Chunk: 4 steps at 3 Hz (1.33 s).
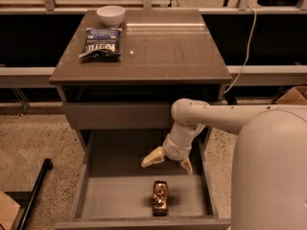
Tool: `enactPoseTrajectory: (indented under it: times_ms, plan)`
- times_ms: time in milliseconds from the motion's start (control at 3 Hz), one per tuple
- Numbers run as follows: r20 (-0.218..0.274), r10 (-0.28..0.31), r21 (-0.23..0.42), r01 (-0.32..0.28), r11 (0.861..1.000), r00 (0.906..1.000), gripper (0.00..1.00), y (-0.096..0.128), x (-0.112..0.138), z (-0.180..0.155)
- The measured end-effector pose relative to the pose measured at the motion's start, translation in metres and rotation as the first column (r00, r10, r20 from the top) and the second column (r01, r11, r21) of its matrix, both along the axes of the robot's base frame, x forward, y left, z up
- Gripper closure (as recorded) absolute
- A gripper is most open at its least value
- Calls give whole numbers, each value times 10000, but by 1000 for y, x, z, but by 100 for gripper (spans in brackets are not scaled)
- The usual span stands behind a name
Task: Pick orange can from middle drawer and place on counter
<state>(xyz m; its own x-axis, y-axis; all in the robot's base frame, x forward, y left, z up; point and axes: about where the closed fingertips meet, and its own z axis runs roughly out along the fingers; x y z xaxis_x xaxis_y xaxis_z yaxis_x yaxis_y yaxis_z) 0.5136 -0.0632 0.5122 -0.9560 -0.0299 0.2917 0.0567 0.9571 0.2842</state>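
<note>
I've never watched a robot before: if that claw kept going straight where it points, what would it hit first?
The gripper, fingers apart over the open grey-brown middle drawer, points downward. It would probably first meet the small orange-gold can lying below it, but depth is unclear and it might miss.

End effector [170, 162], seemingly spread, near orange can [160, 197] in middle drawer [120, 196]

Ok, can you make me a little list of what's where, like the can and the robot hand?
orange can: on the middle drawer floor, near the front
middle drawer: pulled open
gripper: open, over the drawer, just behind the can, not touching it
counter: holds a blue chip bag and a white bowl at the back left
</note>
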Motion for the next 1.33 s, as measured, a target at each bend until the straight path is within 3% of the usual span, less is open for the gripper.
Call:
enactPoseTrajectory:
  times_ms: [667, 1000, 1333]
  plan:
    - [155, -437, 1103, 417, 9930, 9989, 0, 13, -11, -45]
    - [168, -562, 1192, 538, 9914, 9983, 0, 19, -16, -69]
    - [-82, -971, 363, 973, 9946, 9952, 0, 15, -20, -105]
